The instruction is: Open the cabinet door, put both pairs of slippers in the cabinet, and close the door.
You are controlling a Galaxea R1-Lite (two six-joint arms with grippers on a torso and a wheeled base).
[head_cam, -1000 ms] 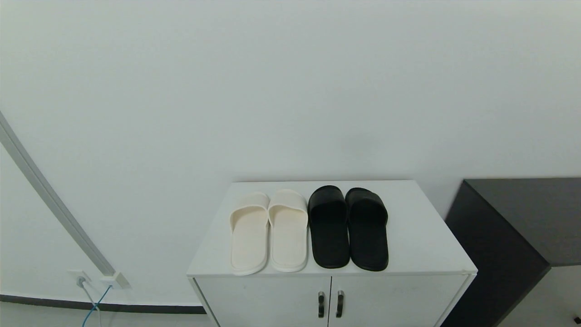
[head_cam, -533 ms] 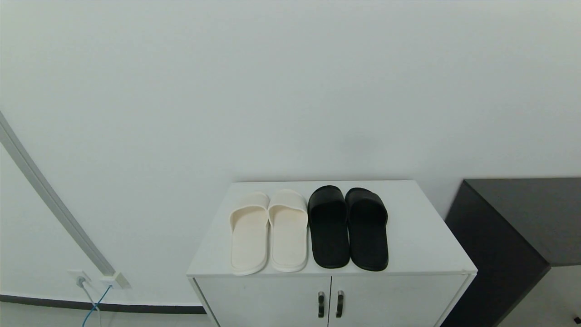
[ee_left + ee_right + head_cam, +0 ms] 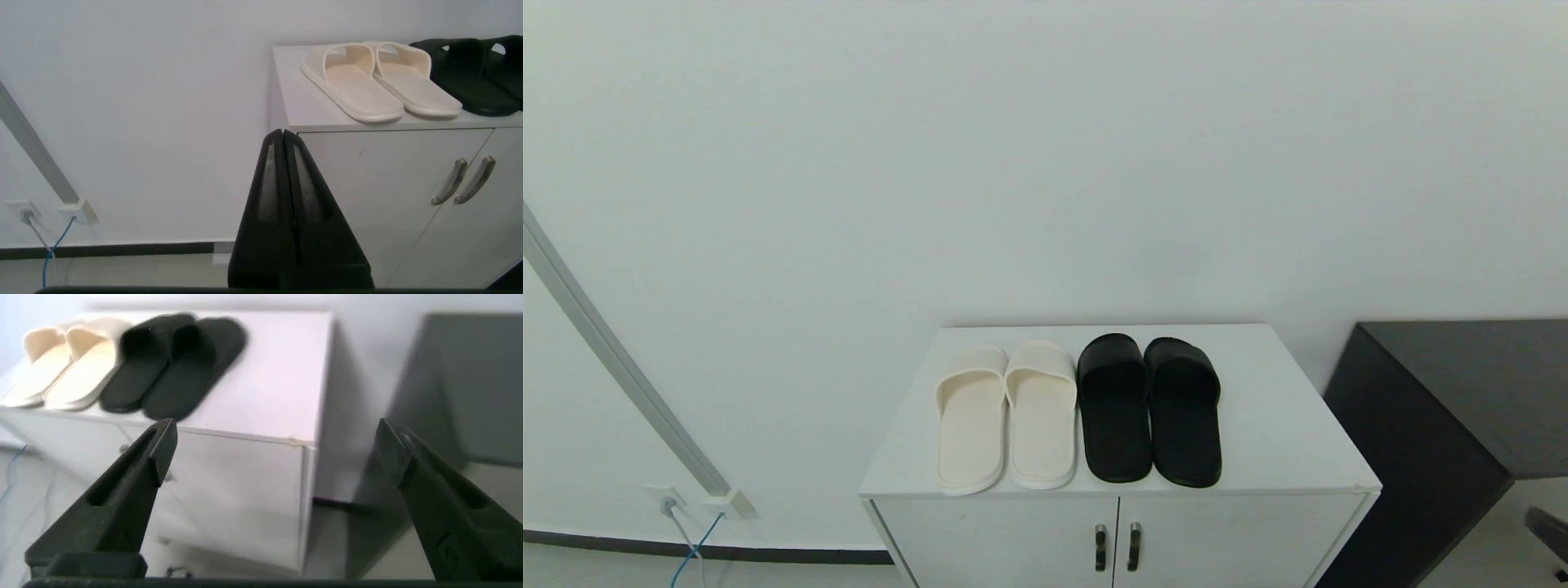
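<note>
The two pairs of slippers are lying side by side on top of the white cabinet [image 3: 1258,425], toes pointing toward the wall. The cream slippers [image 3: 970,429] are sitting on the left and the black slippers [image 3: 1115,416] on the right. The inner cream one and the inner black one are touching or nearly touching along their sides. All four heels are resting close to the cabinet's front edge.

Below them, the left door [image 3: 996,539] and right door [image 3: 1233,539] are sitting closed, with the two metal handles [image 3: 1100,547] hanging just beside each other at the middle seam.

The left gripper [image 3: 283,139] is hanging in front of the cabinet's left front corner, apart from it, with its fingers pressed together and gripping nothing. The right gripper [image 3: 274,437] is hovering out in front of the cabinet's right front corner, apart from it, with its fingers spread wide and empty.

A dark grey cabinet [image 3: 1462,384] is standing just to the right of the white one. On the wall to the left, a grey cable duct [image 3: 605,343] is running diagonally down to a wall socket [image 3: 666,498], where a blue cable [image 3: 698,547] is hanging.
</note>
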